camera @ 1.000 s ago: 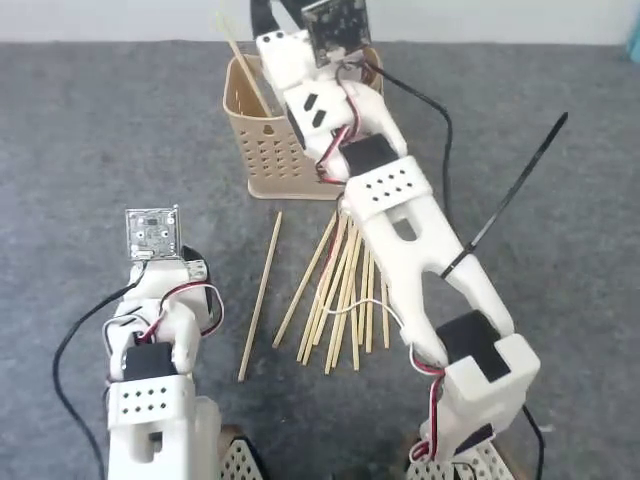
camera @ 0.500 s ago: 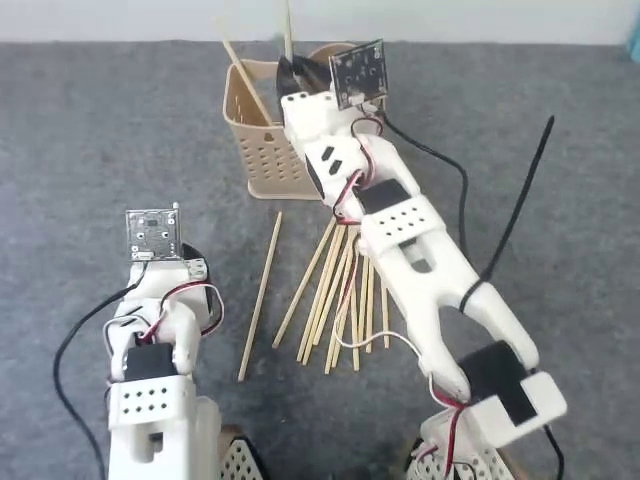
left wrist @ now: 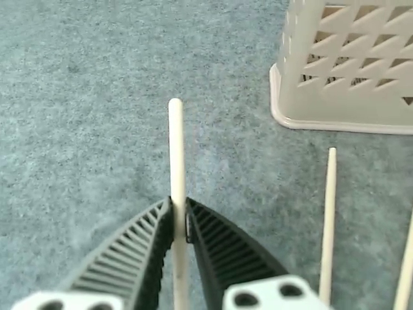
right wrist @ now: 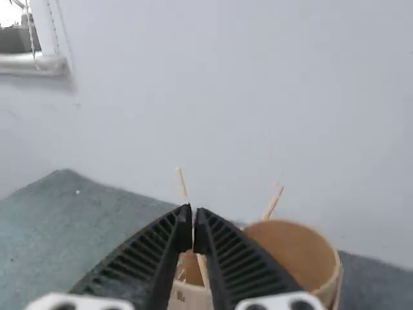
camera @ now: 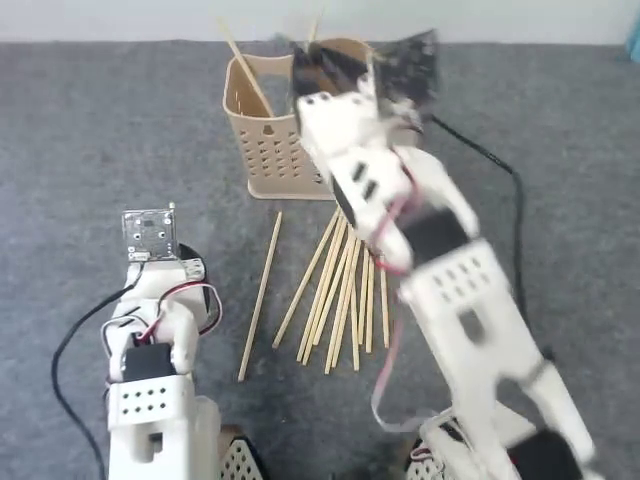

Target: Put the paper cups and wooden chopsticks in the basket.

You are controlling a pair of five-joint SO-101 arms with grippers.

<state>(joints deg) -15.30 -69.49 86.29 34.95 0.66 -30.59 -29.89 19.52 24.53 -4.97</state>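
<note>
A beige slotted basket (camera: 262, 150) stands at the back of the grey carpet, with a brown paper cup (camera: 350, 46) and leaning chopsticks (camera: 244, 65) inside. Several wooden chopsticks (camera: 345, 290) lie fanned in a pile in front of it, and a single one (camera: 260, 297) lies to their left. My left gripper (left wrist: 179, 216) is low over the carpet, shut on a chopstick (left wrist: 175, 148) that points past the left of the basket (left wrist: 348, 71). My right gripper (right wrist: 192, 223) is raised just short of the cup (right wrist: 290, 248), shut with nothing visible between its fingers; its arm (camera: 400, 200) is blurred.
The carpet left of the basket and around the left arm (camera: 150, 340) is open. A loose chopstick (left wrist: 328, 219) lies beside the left gripper. A pale wall (right wrist: 258, 97) rises behind the basket. A black cable (camera: 505, 200) trails off the right arm.
The right arm has pulled back a little, still by the basket. The chopstick that stood upright in the basket now leans inside. The left arm has not moved.
</note>
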